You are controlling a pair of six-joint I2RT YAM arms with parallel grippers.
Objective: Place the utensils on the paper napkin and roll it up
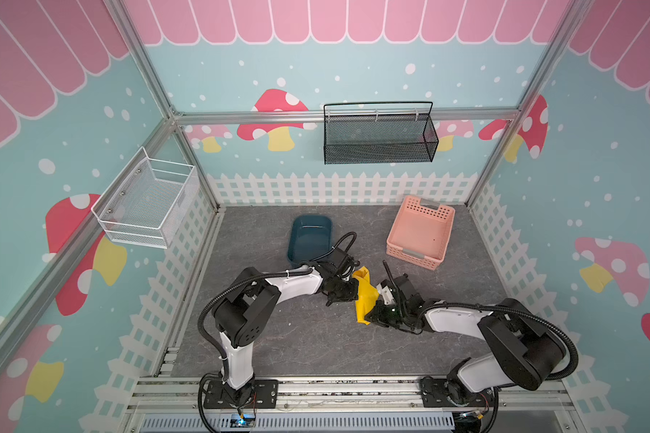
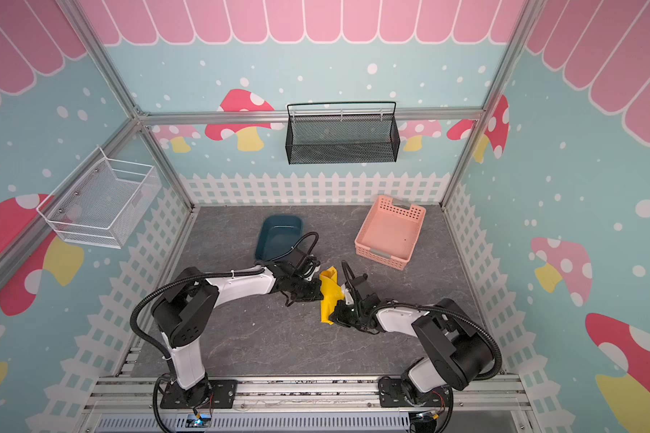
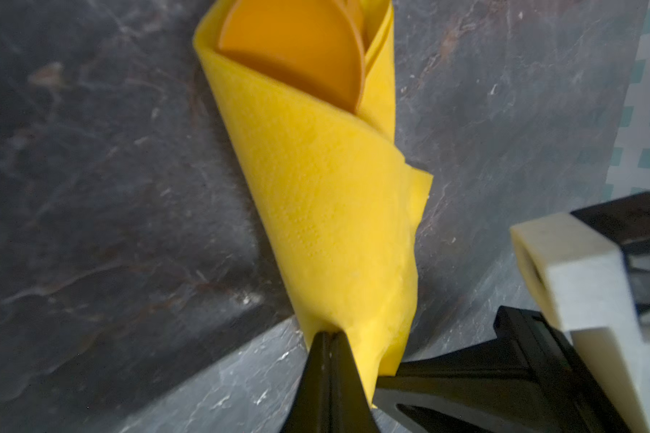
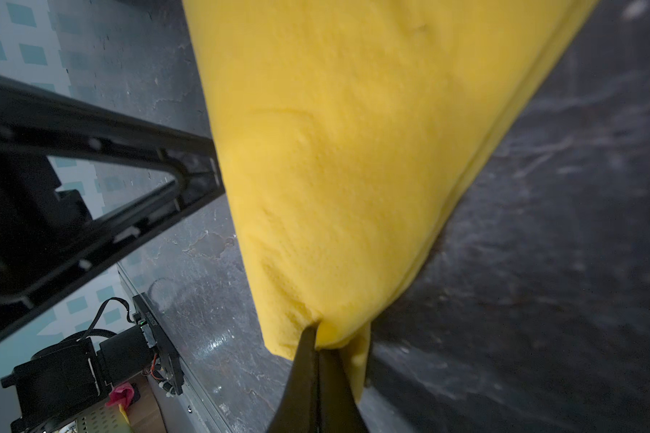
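Gripping from the left: the left gripper (image 1: 354, 296) is clenched on the left edge of the paper napkin (image 1: 364, 296), about halfway along it. In the left wrist view its tips press together on the paper.
Right gripper: the right gripper (image 1: 369, 318) reaches in from the right and is pinched tight on the napkin's near end.
Paper napkin: it is rolled into a loose yellow tube over the middle of the counter (image 1: 297, 337), running near to far and wider at the far end. Whether it rests on the counter or is lifted I cannot tell.
Utensils: the utensils (image 3: 297, 48) sit inside the roll, and only a rounded orange face shows at its open far end.
Surroundings: the dark blue tub (image 1: 310, 238) stands far-left of the roll and the pink basket (image 1: 421, 232) far-right, both apart from it.
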